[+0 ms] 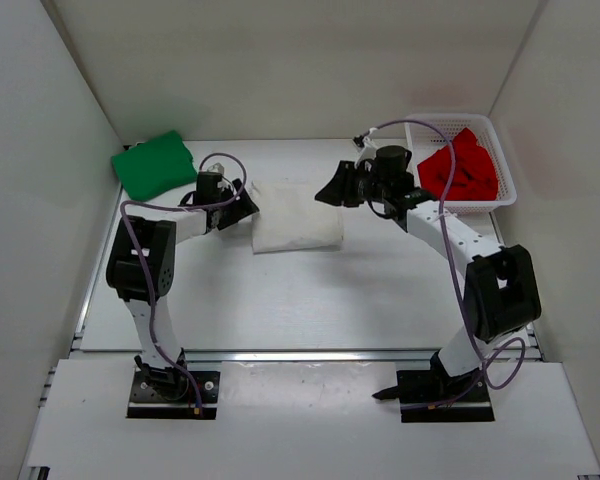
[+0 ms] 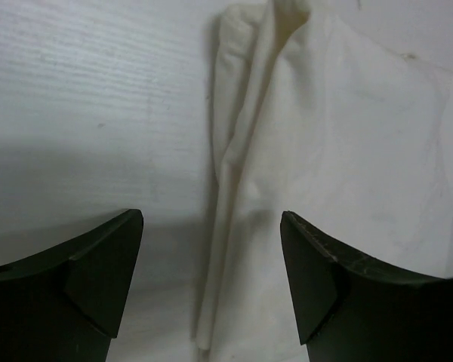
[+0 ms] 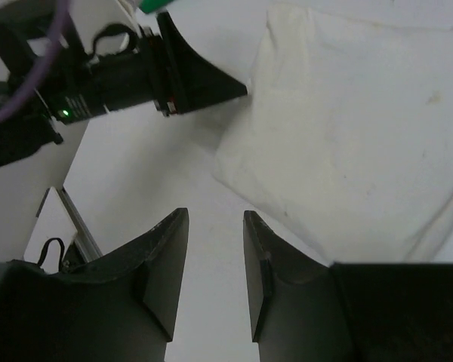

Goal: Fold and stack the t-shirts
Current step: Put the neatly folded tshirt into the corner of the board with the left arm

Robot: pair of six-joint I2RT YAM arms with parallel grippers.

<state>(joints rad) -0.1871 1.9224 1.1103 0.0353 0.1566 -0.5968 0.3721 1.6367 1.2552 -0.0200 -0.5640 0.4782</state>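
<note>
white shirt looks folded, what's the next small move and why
Likely close the left gripper on the edge of the white t-shirt: both grippers are open and empty, it lies folded flat, and the red t-shirt waits crumpled in the basket.

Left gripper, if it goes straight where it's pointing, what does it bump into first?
The left gripper would most likely meet the white t-shirt first: its folded edge lies just ahead, lined up between the open jaws. Height above the cloth is hard to judge.
</note>
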